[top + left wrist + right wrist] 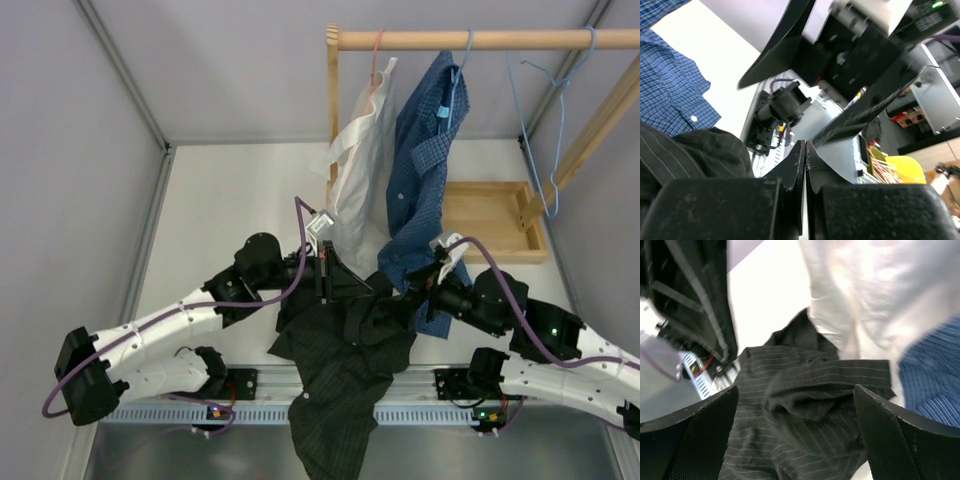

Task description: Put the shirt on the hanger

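Dark shirt [345, 350] lies crumpled at the near edge of the table [230, 200], one end draped over it. The left gripper [805, 150] sits beside it, jaws pressed together; the right gripper [795, 390] hovers above, jaws spread wide. The hanger [557, 150] hangs from the wooden rail [480, 39].

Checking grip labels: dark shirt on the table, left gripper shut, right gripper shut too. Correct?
No. The right gripper is open: the right wrist view shows its fingers spread wide above the dark shirt. The shirt on the table and the shut left gripper stand as stated.
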Robot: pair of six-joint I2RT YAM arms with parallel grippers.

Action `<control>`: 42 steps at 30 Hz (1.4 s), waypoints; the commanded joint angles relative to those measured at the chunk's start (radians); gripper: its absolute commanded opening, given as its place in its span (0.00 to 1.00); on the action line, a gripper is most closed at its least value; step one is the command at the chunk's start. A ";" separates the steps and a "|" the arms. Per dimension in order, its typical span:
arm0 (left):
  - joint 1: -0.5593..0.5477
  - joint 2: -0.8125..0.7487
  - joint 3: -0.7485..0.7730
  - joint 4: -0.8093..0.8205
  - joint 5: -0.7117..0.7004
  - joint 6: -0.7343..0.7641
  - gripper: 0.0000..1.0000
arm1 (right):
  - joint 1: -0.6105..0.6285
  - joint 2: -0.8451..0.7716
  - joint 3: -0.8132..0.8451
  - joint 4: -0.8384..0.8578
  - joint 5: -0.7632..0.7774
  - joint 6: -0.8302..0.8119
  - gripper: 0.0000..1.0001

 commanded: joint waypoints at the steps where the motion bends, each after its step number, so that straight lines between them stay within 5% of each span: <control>1: -0.045 -0.021 -0.034 0.074 -0.118 0.047 0.00 | 0.015 -0.026 0.106 -0.207 0.176 0.141 0.94; 8: -0.074 -0.080 -0.054 -0.154 -0.538 0.028 0.01 | 0.015 0.108 0.058 -0.228 0.101 0.273 0.91; 12: -0.073 -0.099 -0.042 -0.378 -0.718 -0.001 0.14 | 0.015 0.268 0.073 -0.256 0.145 0.326 0.88; 15: -0.074 -0.101 -0.054 -0.490 -0.815 -0.035 0.37 | 0.016 0.374 0.117 -0.306 0.220 0.375 0.80; 20: -0.074 -0.114 -0.100 -0.538 -0.823 -0.023 0.49 | 0.015 0.464 0.121 -0.452 0.358 0.455 0.77; 30: -0.074 -0.076 -0.118 -0.539 -0.777 0.008 0.50 | 0.004 0.458 0.034 -0.525 0.420 0.590 0.80; 42: -0.074 -0.021 -0.092 -0.539 -0.755 0.033 0.49 | 0.002 0.260 0.053 -0.635 0.559 0.728 0.80</control>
